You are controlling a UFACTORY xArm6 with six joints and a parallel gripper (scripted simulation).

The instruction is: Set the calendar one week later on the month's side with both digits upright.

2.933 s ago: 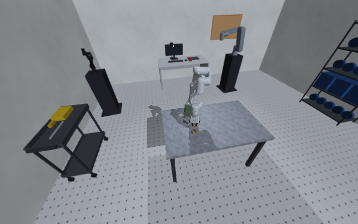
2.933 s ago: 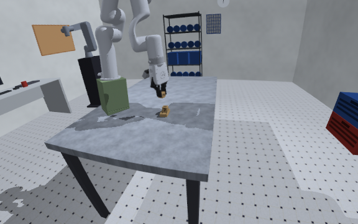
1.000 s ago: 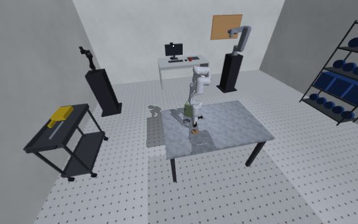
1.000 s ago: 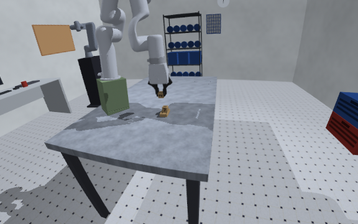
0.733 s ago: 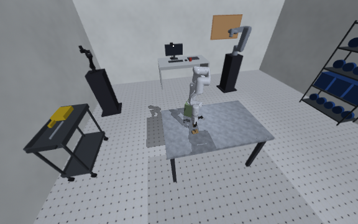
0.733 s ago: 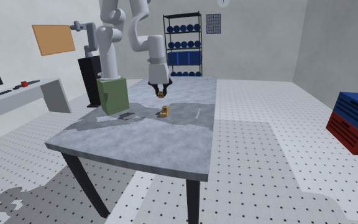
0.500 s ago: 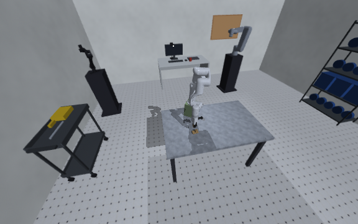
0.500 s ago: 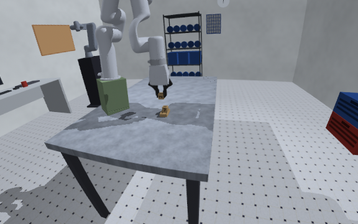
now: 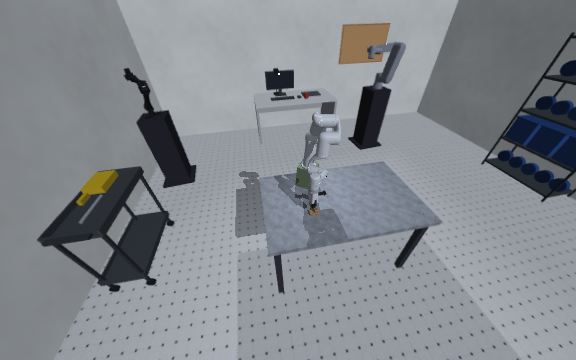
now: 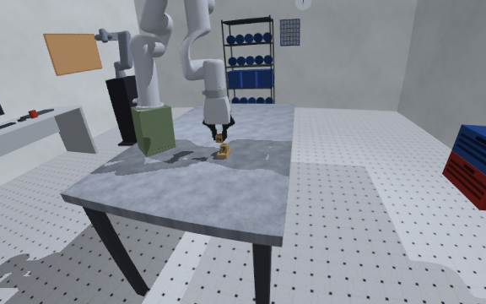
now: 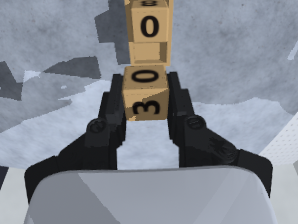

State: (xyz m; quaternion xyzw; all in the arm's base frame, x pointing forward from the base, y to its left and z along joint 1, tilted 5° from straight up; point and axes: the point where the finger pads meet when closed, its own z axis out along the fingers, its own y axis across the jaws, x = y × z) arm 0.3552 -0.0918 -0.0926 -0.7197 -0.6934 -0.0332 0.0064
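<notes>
My gripper [image 11: 145,87] is shut on a wooden number cube [image 11: 145,92]; its faces toward the wrist camera show 0 and 3. I hold it a little above the wooden tray, where the other cube [image 11: 149,26] stands with a 0 on its top face. In the exterior view the held cube [image 10: 218,138] hangs just above the tray [image 10: 223,153], and the cube in the tray [image 10: 224,149] shows a dark digit that I cannot read. In the top view the gripper [image 9: 314,205] and the tray [image 9: 314,212] are small at the table's middle.
The arm's green base block [image 10: 153,128] stands on the grey table [image 10: 201,169] left of the tray. A desk with a monitor [image 9: 295,97], a cart [image 9: 103,220], shelves [image 9: 558,130] and two other robot stands are around the room, away from the table.
</notes>
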